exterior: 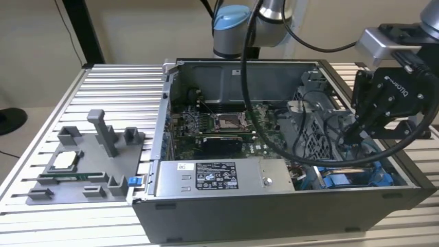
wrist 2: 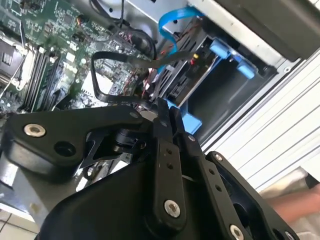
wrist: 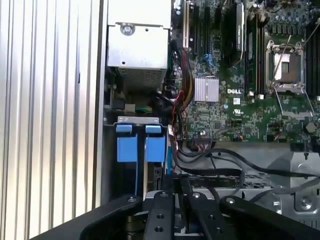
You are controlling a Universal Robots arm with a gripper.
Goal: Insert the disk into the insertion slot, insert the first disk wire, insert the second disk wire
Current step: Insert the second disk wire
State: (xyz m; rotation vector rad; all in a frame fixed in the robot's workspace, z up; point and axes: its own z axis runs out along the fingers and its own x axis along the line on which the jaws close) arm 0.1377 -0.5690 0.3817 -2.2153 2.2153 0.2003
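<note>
An open computer case (exterior: 274, 216) lies on a slatted aluminium table (exterior: 103, 82), with a silver power-supply box (exterior: 219, 177) along its near wall. The motherboard (exterior: 219, 126) lies just behind the power-supply box. The insertion slot (wrist: 136, 120), a grey metal bay with 2 blue clips (wrist: 126, 147) at its edge, sits just beside the box, on the exterior view's right. The disk (wrist 2: 191, 122) looks seated in that slot, so little shows beyond its blue frame and dark end. The gripper (wrist 2: 168, 107) hangs over the slot beside the power-supply box, its tips close to the disk's frame. Its 2 fingers are drawn almost together with a thin slit between them. I cannot tell whether a connector is pinched there. Black wires (wrist 2: 100, 75) loop from the motherboard toward the tips, and a blue data cable (wrist 2: 172, 20) arches over the bay. I judge the work to be at a wire step. To do it well, the plug should stay square to the disk's socket and be pressed straight in with light force. The arm should also stay clear of the looping wires and the clips.
</note>
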